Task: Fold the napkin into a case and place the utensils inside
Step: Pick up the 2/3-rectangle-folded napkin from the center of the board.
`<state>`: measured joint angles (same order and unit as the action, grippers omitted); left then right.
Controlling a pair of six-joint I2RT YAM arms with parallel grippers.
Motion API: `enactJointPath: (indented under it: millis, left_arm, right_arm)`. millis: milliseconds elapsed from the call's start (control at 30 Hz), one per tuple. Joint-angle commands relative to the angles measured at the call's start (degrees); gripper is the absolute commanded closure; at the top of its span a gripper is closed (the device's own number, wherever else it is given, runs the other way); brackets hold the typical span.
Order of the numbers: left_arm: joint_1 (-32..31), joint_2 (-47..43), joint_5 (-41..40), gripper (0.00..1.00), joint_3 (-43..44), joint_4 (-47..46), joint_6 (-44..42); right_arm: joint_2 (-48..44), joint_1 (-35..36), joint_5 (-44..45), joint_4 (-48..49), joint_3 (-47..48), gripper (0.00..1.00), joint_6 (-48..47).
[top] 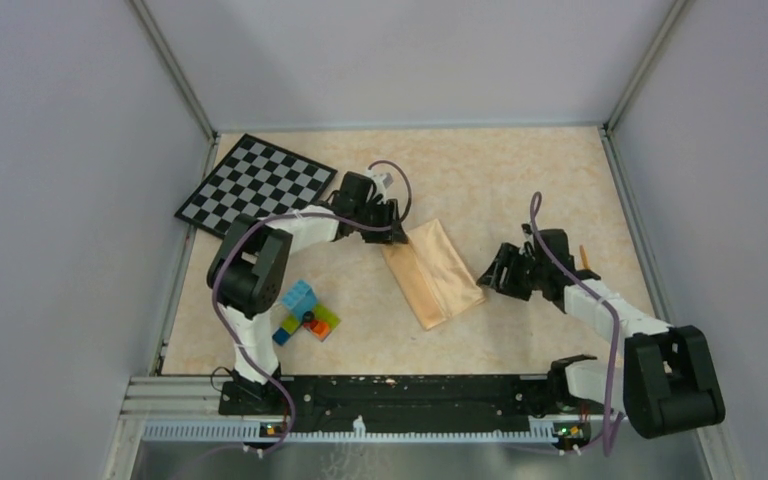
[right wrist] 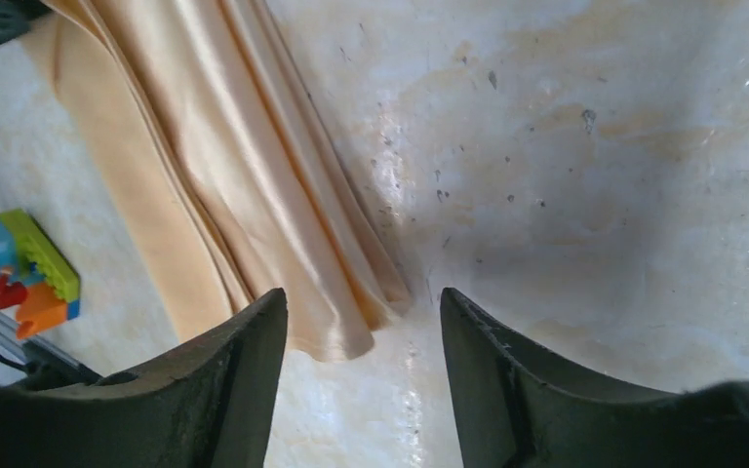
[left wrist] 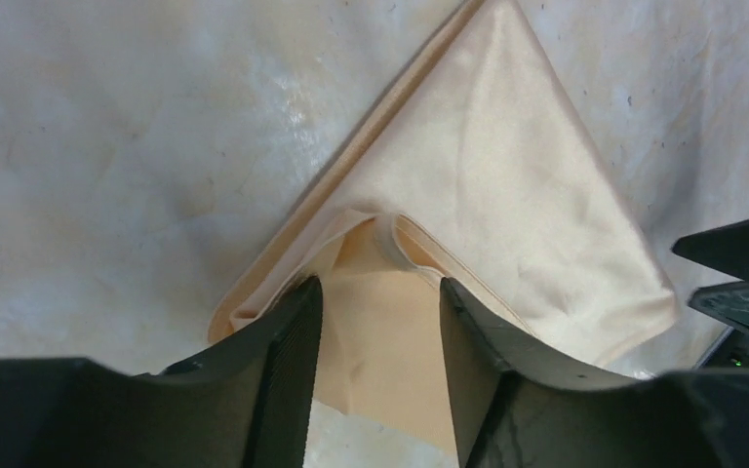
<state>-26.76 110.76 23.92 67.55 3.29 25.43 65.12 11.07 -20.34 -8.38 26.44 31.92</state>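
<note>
Left claw (left wrist: pixel 378 288): jaws parted to a middling gap, holding nothing. They straddle one corner of the napkin (top: pixel 432 275), where the upper layers curl up off the bottom layer.
Right claw (right wrist: pixel 362 294): jaws wide, holding nothing. It sits low over the bare surface (top: pixel 520 180), with a corner of the cloth lying just inside its left finger (right wrist: pixel 244 370).
Napkin, shape: peach-orange cloth folded into a narrow flat rectangle, with lengthwise creases showing in the right wrist view.
Napkin, place: middle of the surface, between the two claws.
Long axis: in the top view it runs from 11 o'clock to 5 o'clock, and the 5 o'clock end points toward the arm bases.
Left claw, place: at the napkin's 11 o'clock end, on its left corner.
Right claw, place: at 3 o'clock from the napkin, just beside the long right edge near the 4 o'clock corner.
Utensil (top: pixel 586 258): a slim orange piece at 3 o'clock, beyond the right claw and mostly hidden behind that arm. Which kind, I cannot tell.
Toy bricks (top: pixel 305 315): at 8 o'clock from the napkin, well apart.
Checkerboard (top: pixel 255 185): at 10 o'clock, in the far-left corner.
</note>
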Motion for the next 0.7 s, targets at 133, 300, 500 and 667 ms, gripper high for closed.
enactJointPath:
  millis: [133, 300, 500, 667]
  left_arm:
    - [-0.1, -11.4, 6.9, 0.30, -1.9, 4.8, -3.9]
    - [-3.2, -18.0, 7.9, 0.27, -8.7, 0.7, -0.4]
    - [-15.2, -24.1, -1.2, 0.26, -14.6, -2.1, 1.3]
    - [-27.6, -24.8, -19.6, 0.24, -16.6, -1.5, 6.9]
  right_arm:
    - [6.3, -0.2, -7.2, 5.5, -2.2, 0.56, -3.8]
    - [5.9, 3.0, -10.2, 12.1, -6.3, 0.82, -0.7]
    - [-5.9, 11.2, -9.2, 11.1, -11.2, 0.79, 13.2]
    - [-17.8, 6.6, 8.0, -12.5, -4.8, 0.37, 10.2]
